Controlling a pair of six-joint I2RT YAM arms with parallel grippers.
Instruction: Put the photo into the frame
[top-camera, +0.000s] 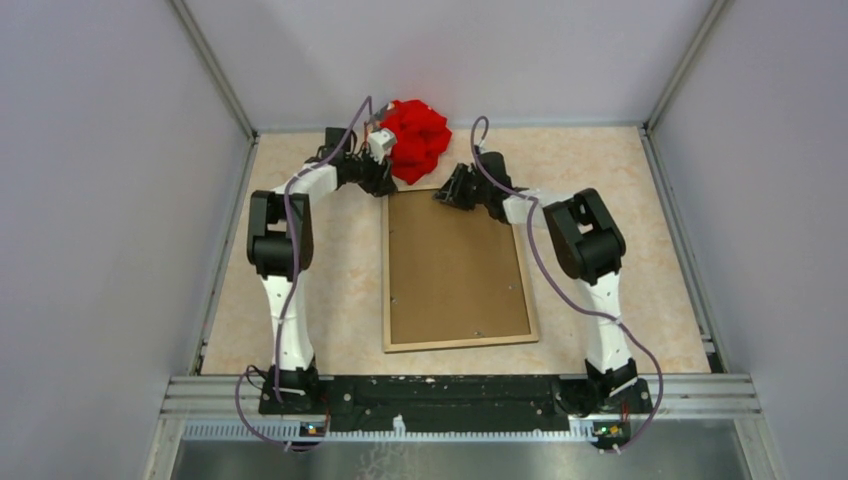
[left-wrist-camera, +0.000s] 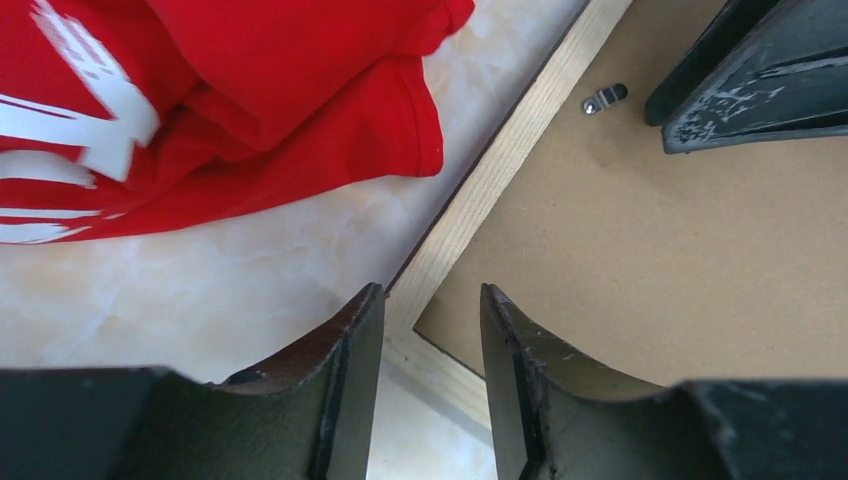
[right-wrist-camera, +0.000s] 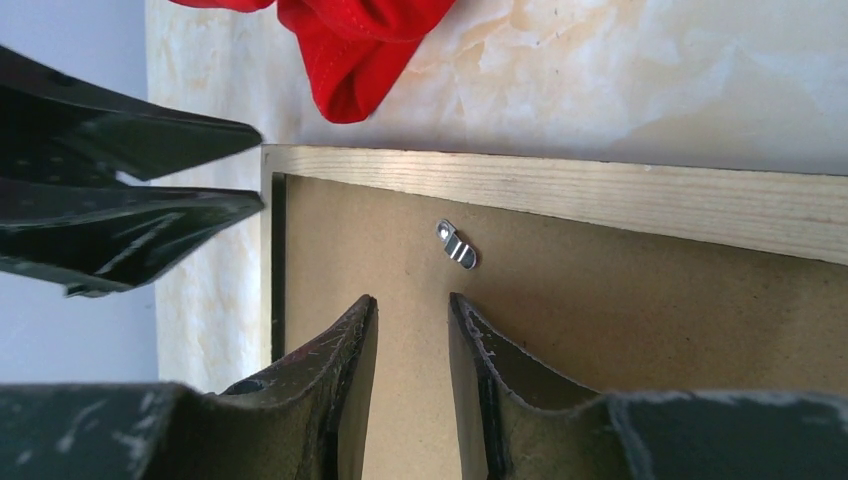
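Marbled beige tabletop (top-camera: 620, 300), grey walls (top-camera: 100, 200), frame (top-camera: 460, 342) face-down, left gripper (left-wrist-camera: 430, 298) and right gripper (right-wrist-camera: 412, 303) parted, empty

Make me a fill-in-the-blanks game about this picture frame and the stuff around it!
1. The cloth beyond the frame is ___.
2. The frame lies with its ___ facing up.
3. The brown board sits ___ the frame.
4. The little clip on the board is made of ___.

Missing words: red; back; inside; metal.
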